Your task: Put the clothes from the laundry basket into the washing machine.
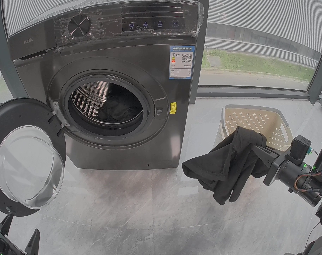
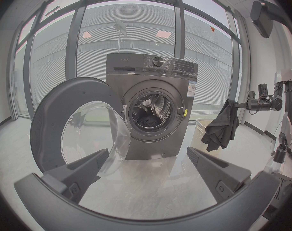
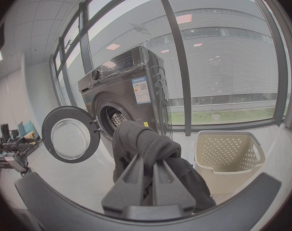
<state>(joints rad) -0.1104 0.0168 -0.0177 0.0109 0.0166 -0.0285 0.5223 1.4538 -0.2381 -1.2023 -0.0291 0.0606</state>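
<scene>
Black garment (image 1: 226, 165), judged soft, light and limp, is pinched at a bunched fold by the closed right claw (image 1: 256, 148), hung at 4 o'clock of the washing machine (image 1: 132, 62), just before the laundry basket (image 1: 257, 107); left claw (image 2: 146, 151) is held wide open, empty.

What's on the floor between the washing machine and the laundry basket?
Only bare floor, per the head view; the black garment in the right claw hangs in front of the basket.
</scene>
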